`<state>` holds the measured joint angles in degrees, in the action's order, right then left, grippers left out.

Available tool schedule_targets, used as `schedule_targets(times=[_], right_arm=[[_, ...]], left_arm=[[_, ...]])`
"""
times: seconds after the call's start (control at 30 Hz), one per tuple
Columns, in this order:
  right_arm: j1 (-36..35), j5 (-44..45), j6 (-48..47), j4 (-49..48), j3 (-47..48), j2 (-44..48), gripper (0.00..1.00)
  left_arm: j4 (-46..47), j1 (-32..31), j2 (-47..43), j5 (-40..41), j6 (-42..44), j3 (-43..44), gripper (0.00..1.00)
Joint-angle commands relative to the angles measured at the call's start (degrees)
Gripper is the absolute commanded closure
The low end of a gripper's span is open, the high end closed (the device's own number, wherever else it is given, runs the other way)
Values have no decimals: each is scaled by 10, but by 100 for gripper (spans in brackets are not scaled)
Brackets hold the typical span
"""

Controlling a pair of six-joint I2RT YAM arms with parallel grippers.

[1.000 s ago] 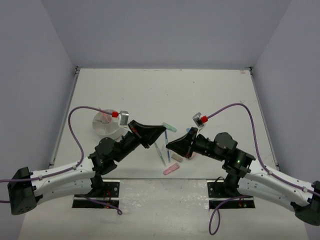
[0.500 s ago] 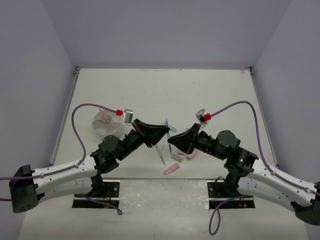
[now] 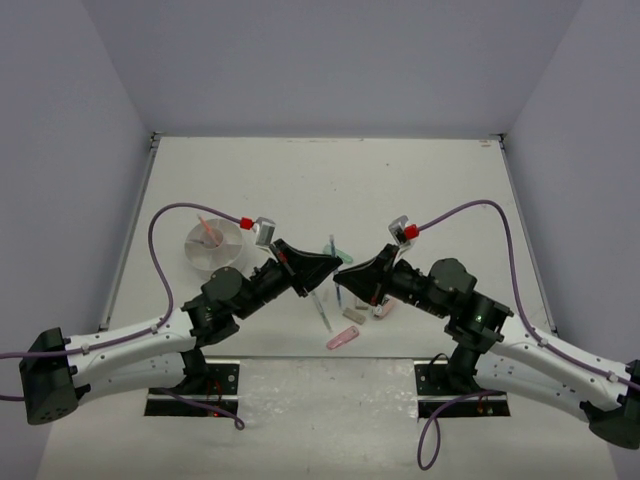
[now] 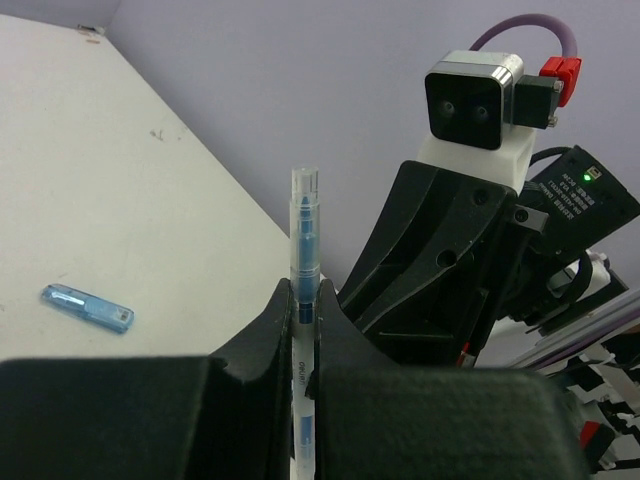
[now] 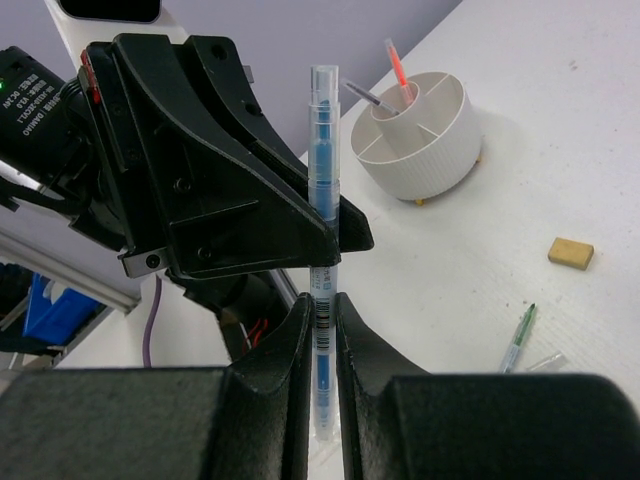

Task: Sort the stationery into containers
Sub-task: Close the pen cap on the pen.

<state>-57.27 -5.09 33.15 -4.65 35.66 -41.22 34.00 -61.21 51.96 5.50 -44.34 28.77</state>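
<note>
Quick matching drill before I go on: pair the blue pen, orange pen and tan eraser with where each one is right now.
Things:
1. blue pen
2. orange pen
3. tan eraser

Places:
A. standing in the white holder
B. lying flat on the table
C. pinched by the left gripper and right gripper at once

Pairs: 1-C, 2-A, 3-B
</note>
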Motion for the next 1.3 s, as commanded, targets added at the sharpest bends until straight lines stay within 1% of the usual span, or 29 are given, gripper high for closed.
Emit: schedule_targets(times=[0.0,0.03,0.2,0.23,0.33,0.4,0.47,0.5,0.53,0.57,0.6,0.63,0.67,0.7,0.73,0.77,0.83,0.87,0.9,0.93,1.0,1.03,1.17,1.27], right_arm=[[-1,-48,-10,-52,29,-25,86],[-2,-60,-9,-55,31,-29,85],[-1,-66,-3,-64,32,-43,84],[-2,-67,-3,-64,34,-43,82],[-2,-74,-1,-66,36,-44,68],[-2,-77,0,-67,37,-48,66],[-2,-79,2,-68,38,-51,61],[-2,-80,3,-69,38,-54,62],[-2,-83,3,-69,39,-56,67],[-1,-83,3,-69,39,-57,75],[-2,-82,3,-68,41,-60,86],[-2,-82,3,-69,41,-59,95],[-2,-82,3,-69,41,-60,96],[-2,-83,2,-71,42,-59,100],[-1,-86,0,-71,43,-59,100],[-2,-87,-2,-70,44,-59,100],[-2,-87,-8,-66,45,-60,100],[-2,-85,-14,-60,45,-60,100],[-2,-83,-16,-56,45,-59,100],[-2,-83,-18,-53,45,-60,100],[-2,-79,-23,-46,43,-58,100],[-2,-79,-24,-44,42,-57,100],[-1,-81,-28,-36,42,-57,100],[-1,-84,-34,-26,46,-61,100]], left_arm=[[26,-1,-6,-54,35,14,100],[34,-1,-9,-75,39,11,100],[56,-1,-22,-94,47,2,100],[57,-1,-24,-92,48,0,100],[61,-1,-34,-84,47,-7,100],[67,-1,-39,-76,47,-15,100],[70,-1,-44,-71,46,-17,100],[70,-1,-45,-71,47,-17,100],[70,-1,-45,-70,46,-17,100],[70,-1,-45,-70,47,-16,100],[70,-1,-45,-69,47,-16,100],[69,-1,-45,-68,47,-16,100],[69,-1,-46,-67,46,-16,100],[63,-1,-46,-63,45,-15,100],[58,-1,-46,-60,46,-14,94],[45,-1,-46,-54,49,-8,85],[25,-1,-44,-37,57,11,63],[-7,-2,-41,-24,67,22,43],[-47,-2,-38,-14,72,44,32],[-57,-1,-37,-5,77,50,28],[-110,-1,-33,19,91,86,26],[-123,-1,-33,32,96,94,26],[-165,-1,-28,60,105,127,31],[-171,-1,-19,56,108,134,35]])
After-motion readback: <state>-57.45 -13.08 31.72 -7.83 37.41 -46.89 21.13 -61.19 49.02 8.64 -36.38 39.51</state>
